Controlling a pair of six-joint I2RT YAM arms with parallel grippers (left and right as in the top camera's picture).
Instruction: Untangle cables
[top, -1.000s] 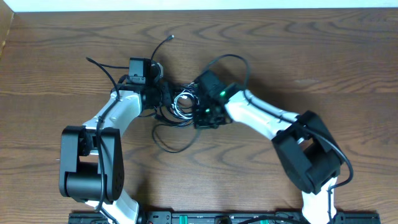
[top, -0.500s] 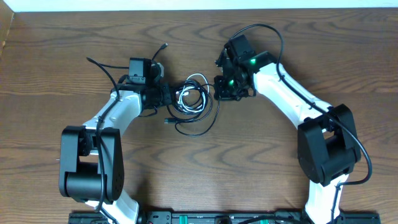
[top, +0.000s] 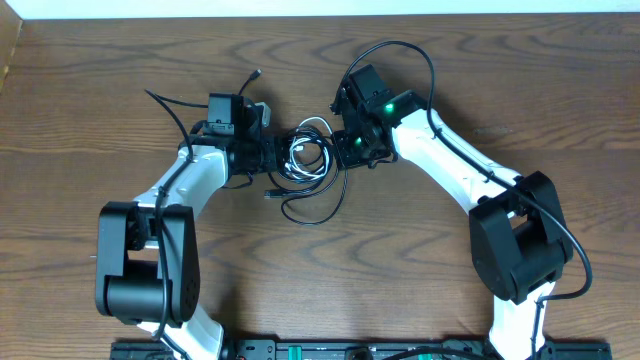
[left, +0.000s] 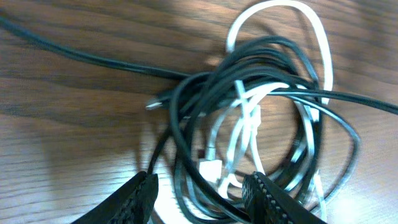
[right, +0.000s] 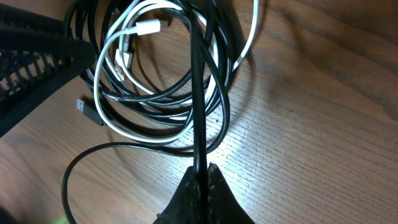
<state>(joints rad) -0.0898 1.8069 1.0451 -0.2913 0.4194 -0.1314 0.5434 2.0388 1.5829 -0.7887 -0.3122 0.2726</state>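
While my right end effector is pinched tight on one thin black cable strand running straight ahead into the black-and-white cable tangle, my left end effector, partly open, straddles the opposite edge, gripping nothing.

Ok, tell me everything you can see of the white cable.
The white cable is thin, smooth and plastic-looking, coiled in several loose loops flat on the wooden table. Two small white plugs show. Black cables thread through and over it. The right claw pinches one of those, not it.
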